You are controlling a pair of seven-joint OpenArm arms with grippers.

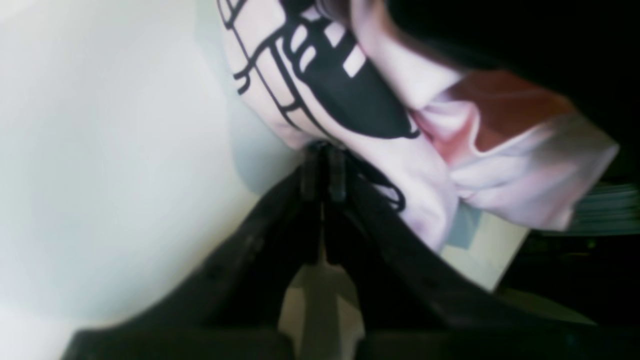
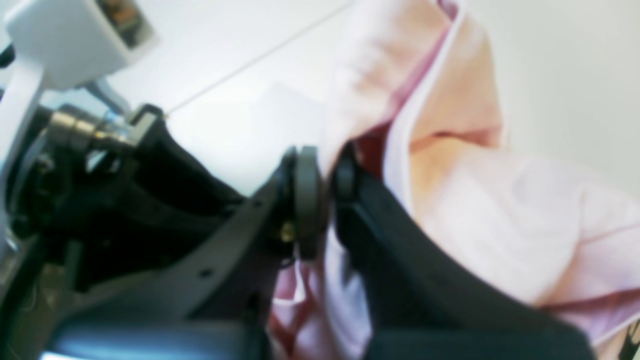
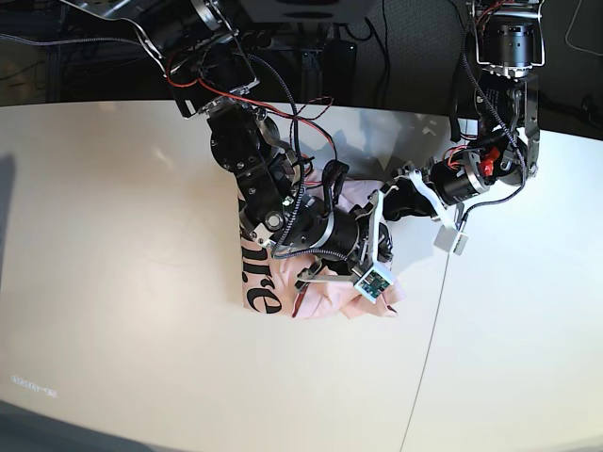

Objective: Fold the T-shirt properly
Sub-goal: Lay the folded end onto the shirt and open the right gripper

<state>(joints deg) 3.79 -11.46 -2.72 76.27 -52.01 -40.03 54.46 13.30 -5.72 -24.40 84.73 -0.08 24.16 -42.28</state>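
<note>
Pink cotton bunched tight at both wrists: the left gripper (image 1: 324, 172) has its jaws clamped on a fold of the T-shirt (image 3: 325, 299) beside the black print, and the right gripper (image 2: 325, 175) pinches a white-edged hem. That T-shirt sits crumpled mid-bench under both arms, lettering peeking out at its left edge. Beyond, the pale bench (image 3: 113, 282) meets a dark back wall strung with cables (image 3: 377, 56).

The pale pink T-shirt (image 3: 259, 282) with black lettering is bunched on the white table, partly lifted and creased.
</note>
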